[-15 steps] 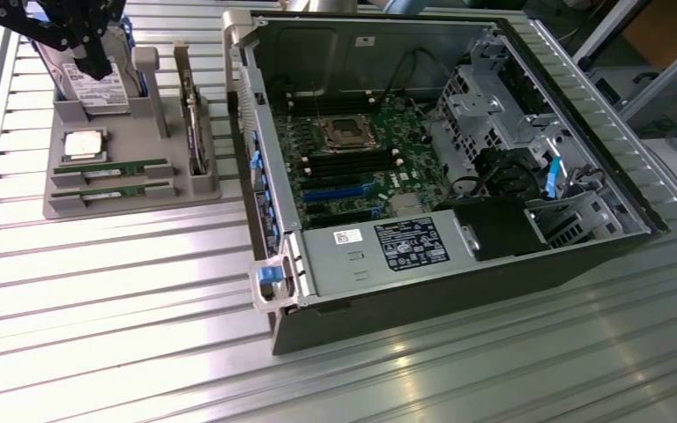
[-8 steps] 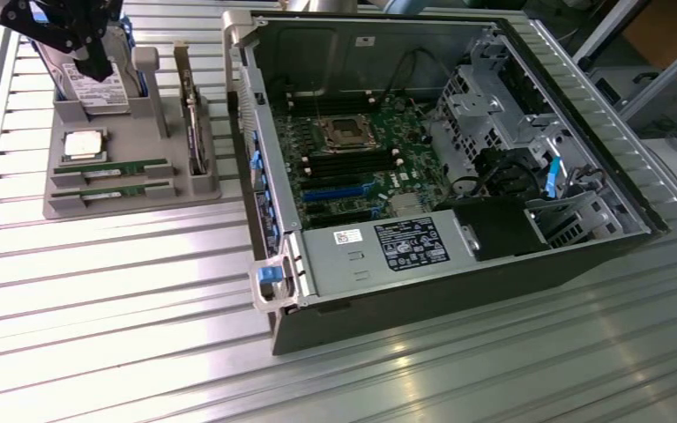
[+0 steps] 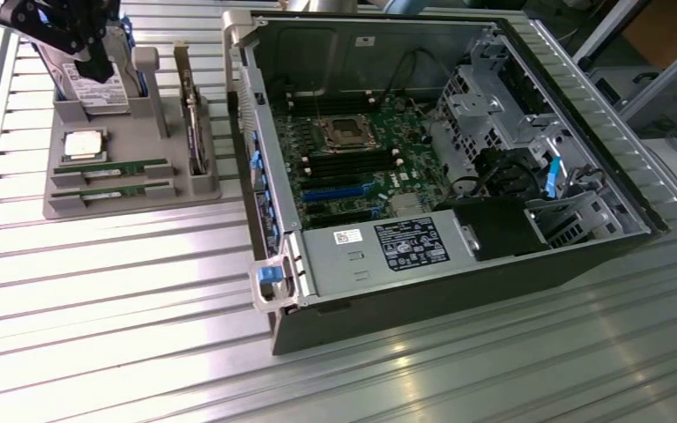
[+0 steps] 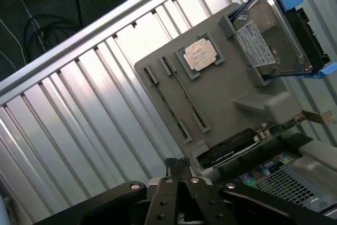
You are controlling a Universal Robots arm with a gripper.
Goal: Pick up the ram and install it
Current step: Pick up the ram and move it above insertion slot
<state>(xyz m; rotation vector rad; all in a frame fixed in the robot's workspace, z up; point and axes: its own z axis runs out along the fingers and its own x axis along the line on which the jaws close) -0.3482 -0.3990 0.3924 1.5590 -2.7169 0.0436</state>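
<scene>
Work has barely begun: both ram sticks [image 3: 112,167] lie side by side in the grey tray [image 3: 80,207] at the exterior view's left, and none looks seated on the motherboard [image 3: 356,163] inside the open computer case [image 3: 433,300]. The gripper [image 4: 176,163] hangs over the tray's far end, at the upper left of that frame, its jaws pressed together and empty. The tray also holds a hard drive [image 3: 85,88], a processor chip [image 3: 84,144] and an upright card [image 3: 194,132].

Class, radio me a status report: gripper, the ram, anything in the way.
Gripper shut, empty, over the grey holder. Ram in its slot there, untouched. Nothing covering it.
</scene>
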